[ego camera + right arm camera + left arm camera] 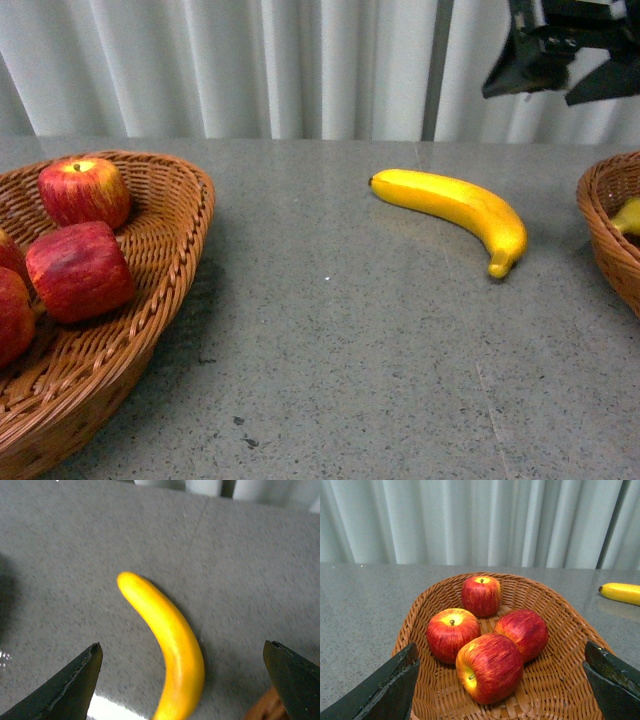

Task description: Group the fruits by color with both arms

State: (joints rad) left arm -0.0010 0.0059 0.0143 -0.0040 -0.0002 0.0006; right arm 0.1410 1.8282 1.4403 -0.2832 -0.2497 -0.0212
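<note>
Noted glossy red apples point(85, 190), yellow-streaked at tops, in tan-brown woven basket point(192, 215) at frame left. Logged bright yellow banana point(455, 205), dark-tipped, at centre on speckled grey table point(350, 380). Recorded pale vertically pleated curtain point(250, 60) along top; black right gripper point(545, 85) at upper right.
</note>
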